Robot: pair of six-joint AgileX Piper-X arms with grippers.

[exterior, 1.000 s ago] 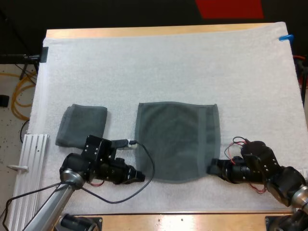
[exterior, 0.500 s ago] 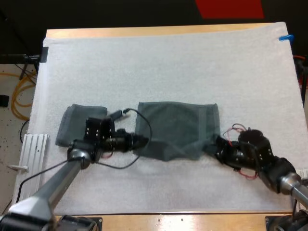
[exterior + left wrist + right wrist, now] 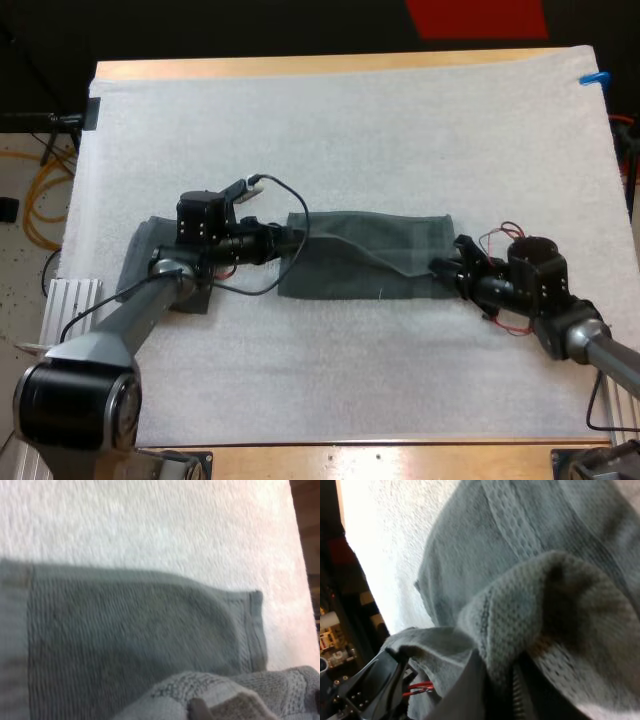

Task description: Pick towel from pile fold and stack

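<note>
A dark grey-green towel [image 3: 365, 258] lies in the middle of the white mat [image 3: 350, 130], doubled over into a wide, short band. My left gripper [image 3: 296, 241] is shut on its left end, where a raised corner of cloth [image 3: 220, 692] bunches over the flat layer [image 3: 130, 640]. My right gripper [image 3: 446, 268] is shut on the right end, with the fingers pressing a thick fold of towel [image 3: 540, 610] from both sides. A folded towel [image 3: 148, 245] sits further left, partly hidden under my left arm.
A ribbed metal rail [image 3: 62, 305] lies off the mat's left edge, near the left arm. Open mat stretches beyond the towel toward the far side and in front of it toward the table's near edge [image 3: 400, 458].
Both grippers carried the towel's near edge away from the table front and over toward its far edge. The towel went from a spread square to a half-depth band.
</note>
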